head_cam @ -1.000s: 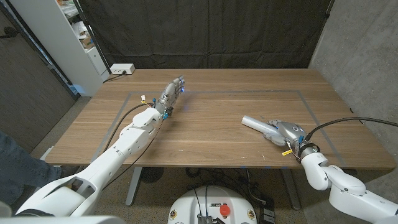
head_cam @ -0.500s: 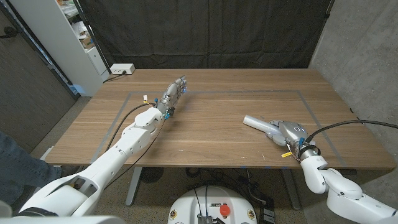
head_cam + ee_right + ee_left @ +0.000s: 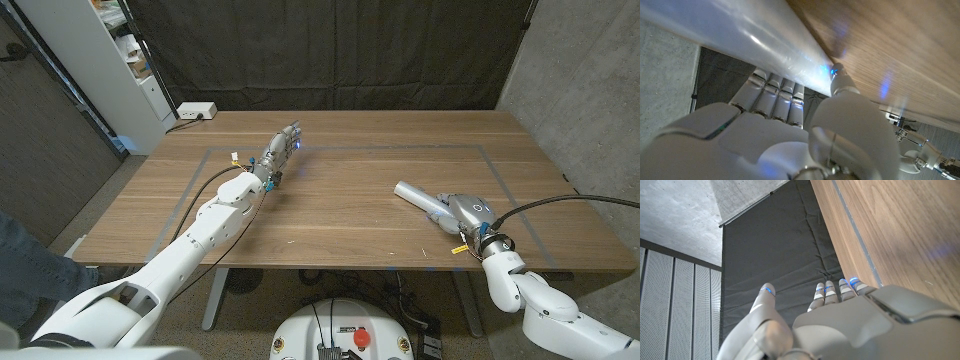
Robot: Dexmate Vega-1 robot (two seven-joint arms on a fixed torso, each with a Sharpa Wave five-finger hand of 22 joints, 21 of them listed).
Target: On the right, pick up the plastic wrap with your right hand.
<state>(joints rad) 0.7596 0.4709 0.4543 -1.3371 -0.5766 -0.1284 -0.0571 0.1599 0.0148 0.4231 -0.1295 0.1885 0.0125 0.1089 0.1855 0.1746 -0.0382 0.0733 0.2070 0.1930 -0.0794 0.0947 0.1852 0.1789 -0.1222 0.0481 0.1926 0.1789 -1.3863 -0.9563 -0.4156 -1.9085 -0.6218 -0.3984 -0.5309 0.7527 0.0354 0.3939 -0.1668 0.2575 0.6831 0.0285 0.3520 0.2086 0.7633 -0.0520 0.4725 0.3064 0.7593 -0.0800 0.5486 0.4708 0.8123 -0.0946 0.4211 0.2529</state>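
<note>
- One pale grey, tube-shaped roll of plastic wrap [image 3: 418,199] sits on the wooden table's [image 3: 360,220] right side, gripped by the right hand [image 3: 462,213].
- Left hand [image 3: 279,148] hovers just left of centre, fingers extended, holding nothing.

pale grey plastic wrap [image 3: 418,199], brown wooden table [image 3: 350,200], black curtain [image 3: 330,50]

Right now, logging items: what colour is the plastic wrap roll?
White, slightly glossy plastic wrap; clearest in the head view.
</note>
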